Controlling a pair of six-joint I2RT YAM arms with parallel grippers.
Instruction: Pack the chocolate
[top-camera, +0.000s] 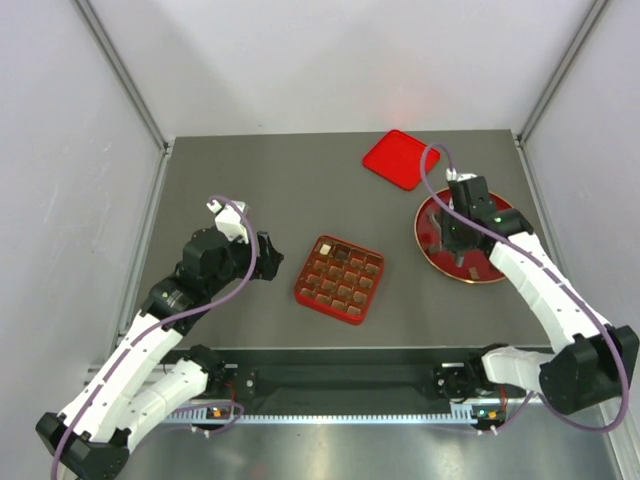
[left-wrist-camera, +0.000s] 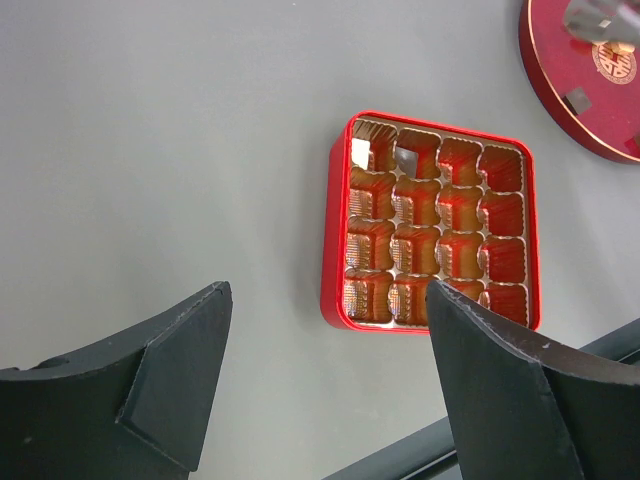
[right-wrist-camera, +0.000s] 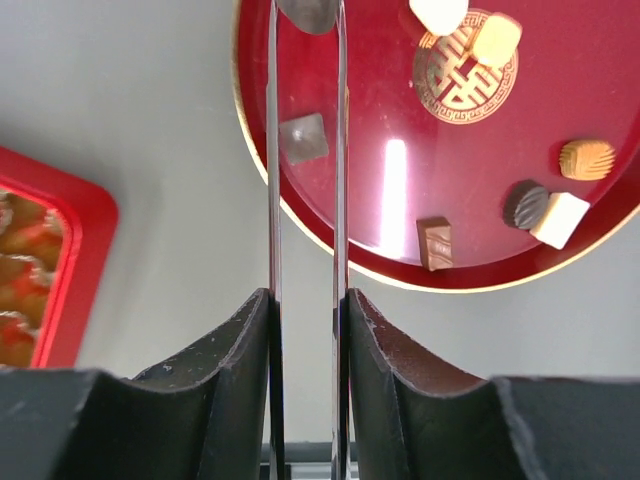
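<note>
Barely begun: the tray (left-wrist-camera: 335, 250) ahead of the spread left gripper (left-wrist-camera: 328, 290) holds perhaps two pieces (left-wrist-camera: 360, 152), while the right gripper (right-wrist-camera: 305, 300), clamped on tongs (right-wrist-camera: 272, 150), hangs over the plate (right-wrist-camera: 380, 250) where most chocolate (right-wrist-camera: 434, 243) lies ahead of it

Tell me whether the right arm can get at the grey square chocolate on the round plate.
Likely yes. The right hand holds tongs above the round plate, and the grey square chocolate shows between their two blades in the wrist view, with nothing on it and the other pieces well apart.
</note>
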